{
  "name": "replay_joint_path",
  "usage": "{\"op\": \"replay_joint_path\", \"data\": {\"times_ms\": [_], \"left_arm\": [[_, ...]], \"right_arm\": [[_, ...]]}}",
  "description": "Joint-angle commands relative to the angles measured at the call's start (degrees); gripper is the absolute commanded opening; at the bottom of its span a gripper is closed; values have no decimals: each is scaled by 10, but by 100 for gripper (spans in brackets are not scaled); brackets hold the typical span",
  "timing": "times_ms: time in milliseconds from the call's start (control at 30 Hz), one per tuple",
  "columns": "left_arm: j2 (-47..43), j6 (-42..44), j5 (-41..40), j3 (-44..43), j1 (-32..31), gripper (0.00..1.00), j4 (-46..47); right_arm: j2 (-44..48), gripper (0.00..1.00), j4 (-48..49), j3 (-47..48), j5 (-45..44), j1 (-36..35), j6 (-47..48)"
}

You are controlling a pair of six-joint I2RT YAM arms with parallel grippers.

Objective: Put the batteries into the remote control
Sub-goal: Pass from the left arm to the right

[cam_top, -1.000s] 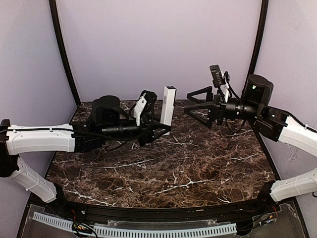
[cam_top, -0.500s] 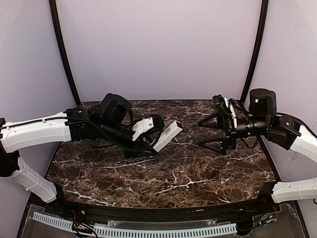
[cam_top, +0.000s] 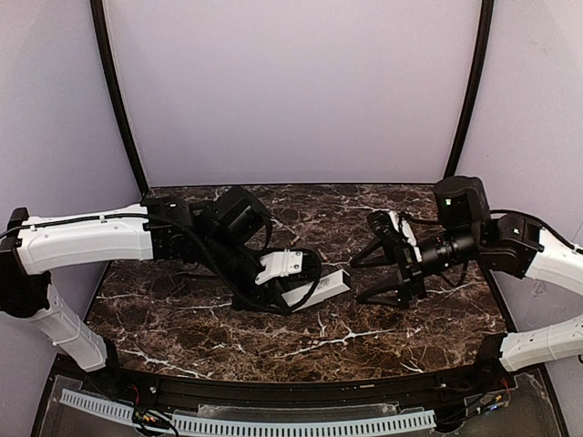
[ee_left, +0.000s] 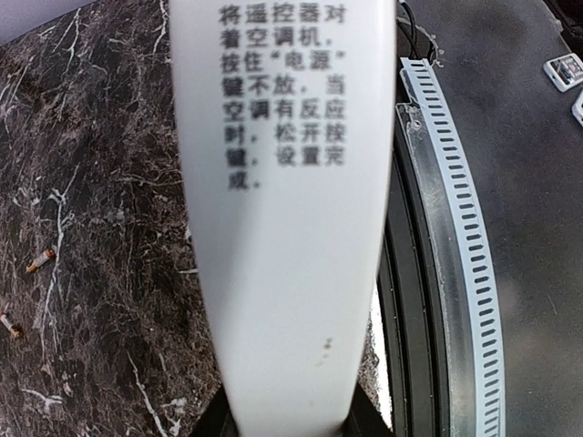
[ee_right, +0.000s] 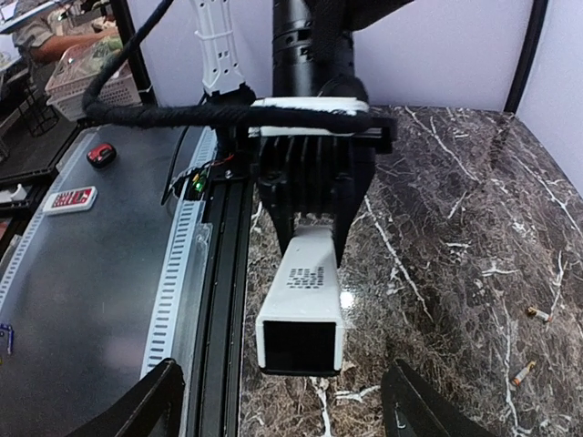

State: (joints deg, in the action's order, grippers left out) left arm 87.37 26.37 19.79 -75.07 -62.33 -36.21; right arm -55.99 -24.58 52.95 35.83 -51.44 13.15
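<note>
My left gripper [cam_top: 302, 291] is shut on the white remote control [cam_top: 323, 288] and holds it nearly level, low over the marble table. In the left wrist view the remote [ee_left: 287, 237] fills the middle, grey print on top, between my fingers [ee_left: 290, 424]. My right gripper [cam_top: 364, 276] is open, just right of the remote's free end. In the right wrist view the remote [ee_right: 306, 287] points its dark end at the camera, above the open jaws [ee_right: 281, 387]. Two batteries [ee_right: 539, 314] [ee_right: 523, 373] lie on the table to its right; they also show in the left wrist view [ee_left: 41, 261] [ee_left: 10, 325].
The table's black front rail [ee_right: 223, 300] and a white slotted strip [ee_right: 178, 282] run close beside the remote. The left arm's wrist and cables [ee_right: 310, 118] stand behind it. A grey floor with small items [ee_right: 71, 198] lies beyond the edge.
The left arm has swung the remote from upright at the back down to nearly level, nearer the front. The right gripper has dropped and come forward, still open.
</note>
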Motion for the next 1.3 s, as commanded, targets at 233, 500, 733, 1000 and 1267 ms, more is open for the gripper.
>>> {"op": "replay_joint_path", "data": {"times_ms": [233, 500, 733, 1000, 1267], "left_arm": [[16, 35, 21, -47, -18, 0, -36], [18, 35, 21, -49, -21, 0, -39], [18, 34, 20, -49, -21, 0, -34], [21, 34, 16, -49, -21, 0, -33], [21, 32, 12, -50, -21, 0, -31]], "right_arm": [[-71, 63, -44, 43, -117, -104, 50], [-81, 55, -33, 55, -145, -126, 60], [-83, 42, -33, 52, -162, -131, 63], [-73, 30, -24, 49, -172, -132, 61], [-73, 37, -18, 46, -165, -133, 61]]}}
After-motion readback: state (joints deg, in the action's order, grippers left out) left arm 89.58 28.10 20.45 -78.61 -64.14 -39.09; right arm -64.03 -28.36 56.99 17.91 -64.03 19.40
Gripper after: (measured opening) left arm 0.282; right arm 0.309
